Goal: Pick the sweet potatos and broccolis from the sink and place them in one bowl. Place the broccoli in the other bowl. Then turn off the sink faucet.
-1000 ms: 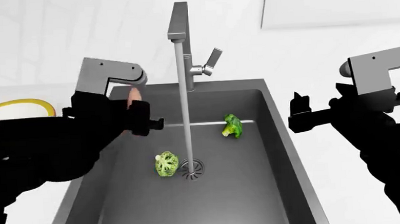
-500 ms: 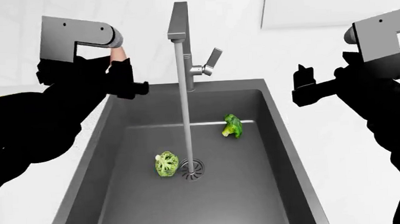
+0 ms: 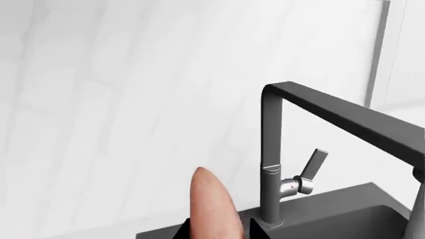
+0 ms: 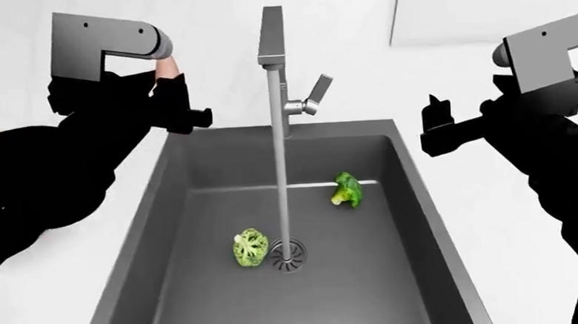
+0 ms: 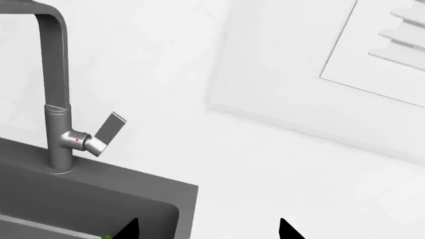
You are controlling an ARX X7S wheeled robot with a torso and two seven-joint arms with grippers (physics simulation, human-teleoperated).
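My left gripper (image 4: 174, 101) is shut on a pinkish sweet potato (image 4: 169, 67), held above the sink's far left corner. In the left wrist view the sweet potato (image 3: 214, 205) stands up between the dark jaws. Two broccolis lie in the grey sink (image 4: 186, 175): a pale one (image 4: 250, 247) next to the drain and a darker one (image 4: 348, 189) near the far wall. The faucet (image 4: 275, 73) runs a stream of water down to the drain; its handle (image 4: 317, 91) is tilted up. My right gripper (image 4: 438, 128) is open and empty over the sink's right rim. No bowl is in view.
White counter surrounds the sink. A white wall stands behind the faucet, with a window frame (image 5: 371, 64) at the upper right. The drain (image 4: 286, 255) lies in the sink's middle.
My left gripper has risen with the sweet potato from sink level to above the far left corner. The right gripper rose a little. The head view shifted slightly.
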